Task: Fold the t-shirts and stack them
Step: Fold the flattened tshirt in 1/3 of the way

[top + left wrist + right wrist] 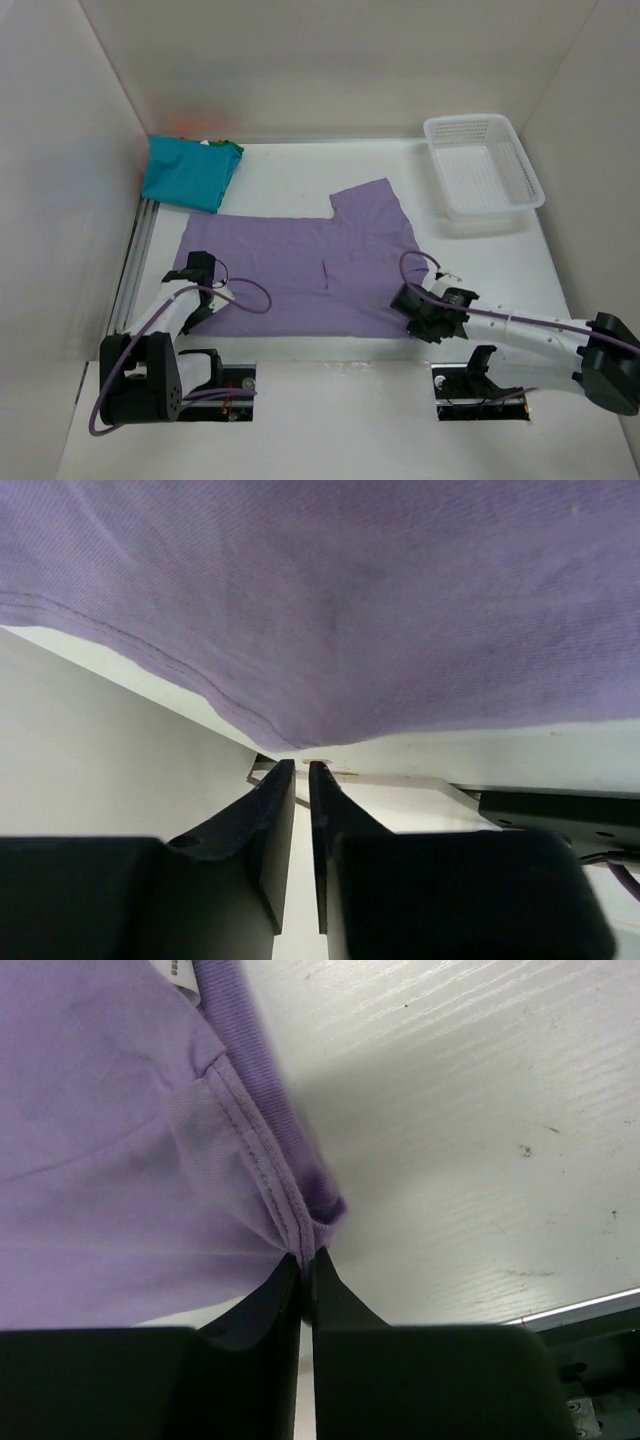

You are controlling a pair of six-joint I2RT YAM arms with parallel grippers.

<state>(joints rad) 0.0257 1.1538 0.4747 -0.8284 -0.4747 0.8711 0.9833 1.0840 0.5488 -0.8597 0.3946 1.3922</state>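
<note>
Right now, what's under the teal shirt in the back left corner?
A dark green shirt peeks out at the teal shirt's right edge. What looks like orange cloth shows behind. Whatever else lies beneath is covered.

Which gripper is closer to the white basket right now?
Right. The right gripper holds the lavender t-shirt at its near corner on the basket side; the left gripper is near the opposite near corner.
</note>
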